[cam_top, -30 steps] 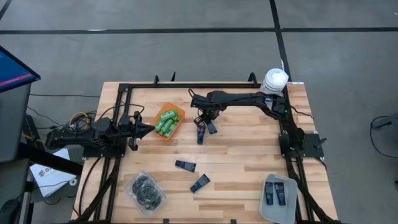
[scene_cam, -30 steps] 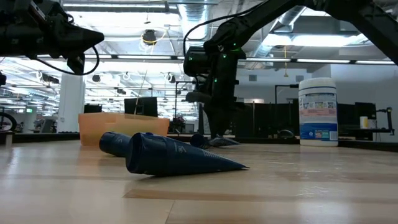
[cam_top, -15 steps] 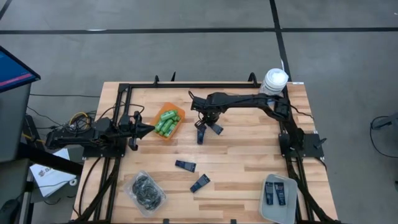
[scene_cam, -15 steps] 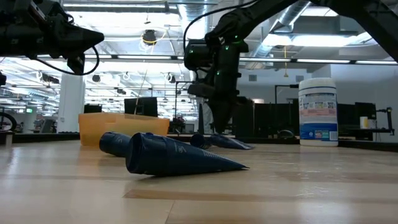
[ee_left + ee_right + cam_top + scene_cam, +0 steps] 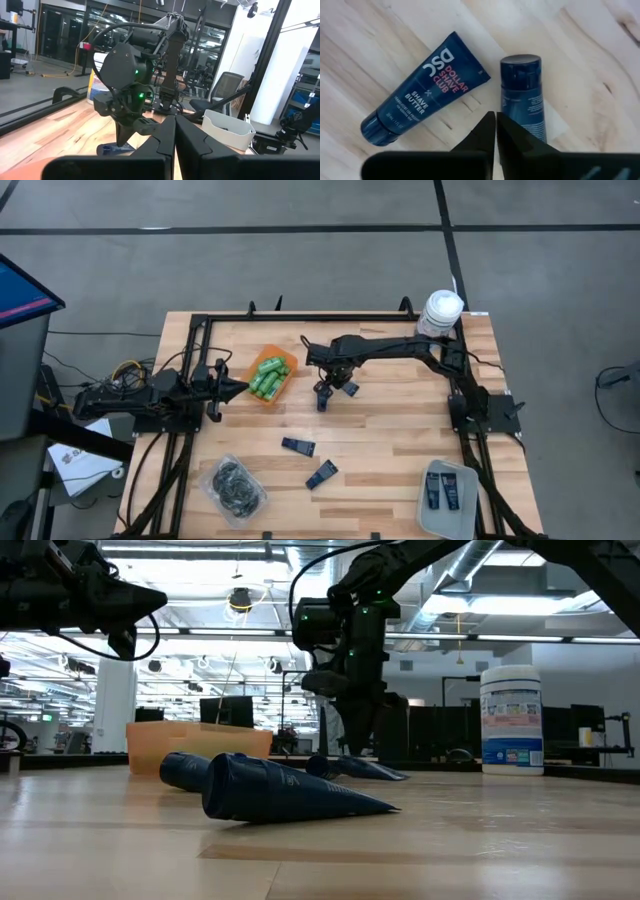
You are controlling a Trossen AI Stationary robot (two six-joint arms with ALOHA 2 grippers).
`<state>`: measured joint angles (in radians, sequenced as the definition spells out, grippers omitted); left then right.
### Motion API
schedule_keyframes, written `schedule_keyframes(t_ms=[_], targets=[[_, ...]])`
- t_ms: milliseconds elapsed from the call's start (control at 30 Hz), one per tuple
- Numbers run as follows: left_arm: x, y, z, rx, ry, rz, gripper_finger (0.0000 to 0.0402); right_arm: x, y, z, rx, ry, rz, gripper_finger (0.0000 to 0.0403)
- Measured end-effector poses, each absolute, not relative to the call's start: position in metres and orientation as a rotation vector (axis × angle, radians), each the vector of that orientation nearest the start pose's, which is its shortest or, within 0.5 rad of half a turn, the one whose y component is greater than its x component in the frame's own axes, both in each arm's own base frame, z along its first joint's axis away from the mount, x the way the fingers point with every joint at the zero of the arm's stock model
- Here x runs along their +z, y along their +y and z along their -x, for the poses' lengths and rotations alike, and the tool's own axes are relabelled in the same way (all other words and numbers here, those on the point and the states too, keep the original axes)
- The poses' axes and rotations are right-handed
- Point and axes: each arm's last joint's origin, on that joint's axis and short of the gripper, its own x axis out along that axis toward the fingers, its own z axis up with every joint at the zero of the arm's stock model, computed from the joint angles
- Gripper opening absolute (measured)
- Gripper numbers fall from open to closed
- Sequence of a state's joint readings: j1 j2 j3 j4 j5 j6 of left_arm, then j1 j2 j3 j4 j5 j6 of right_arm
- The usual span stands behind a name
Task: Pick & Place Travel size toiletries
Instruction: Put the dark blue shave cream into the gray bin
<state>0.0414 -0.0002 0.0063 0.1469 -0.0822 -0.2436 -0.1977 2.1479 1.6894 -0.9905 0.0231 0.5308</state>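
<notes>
Two flat navy tubes (image 5: pixel 422 90) (image 5: pixel 522 95) lie side by side on the wood near the table's middle. My right gripper (image 5: pixel 494 116) is shut and points down over the bare strip between them (image 5: pixel 328 378); its fingers show over the end of one tube. Two more navy tubes (image 5: pixel 298 446) (image 5: pixel 321 474) lie nearer the near edge. Green bottles (image 5: pixel 269 376) fill an orange tray. A clear packet of black round pieces (image 5: pixel 233 487) lies at the near left. My left gripper (image 5: pixel 243 388) is shut and waits beside the tray.
A grey bin (image 5: pixel 424 515) at the near right corner holds two navy tubes. A large white canister (image 5: pixel 441 311) stands at the far right corner. A black frame (image 5: pixel 300 317) runs along the far and side edges.
My right gripper has drifted a little toward the table's left above the pair of tubes and has shut. The tube nearer the right edge has slid and turned slightly toward the right; the other tube has stayed where it was.
</notes>
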Motion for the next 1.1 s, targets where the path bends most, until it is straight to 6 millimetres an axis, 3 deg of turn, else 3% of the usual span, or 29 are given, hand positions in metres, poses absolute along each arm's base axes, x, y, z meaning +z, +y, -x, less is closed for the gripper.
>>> schedule_keyframes(t_ms=[200, 700, 833, 1100], targets=[[0.180, 0.006, -0.096, 0.104, -0.172, 0.246, 0.0002, 0.174, -0.077, -0.415, -0.551, 1.373, -0.545, 0.0046], [0.181, 0.006, -0.096, 0.107, -0.179, 0.246, 0.0002, 0.174, -0.069, -0.415, -0.487, 1.405, -0.478, 0.0222], [0.181, 0.006, -0.096, 0.107, -0.179, 0.246, 0.0002, 0.175, -0.072, -0.415, -0.457, 1.411, -0.443, 0.0240], [0.181, 0.006, -0.096, 0.107, -0.180, 0.246, 0.0002, 0.175, -0.088, -0.414, -0.429, 1.388, -0.412, 0.0239]])
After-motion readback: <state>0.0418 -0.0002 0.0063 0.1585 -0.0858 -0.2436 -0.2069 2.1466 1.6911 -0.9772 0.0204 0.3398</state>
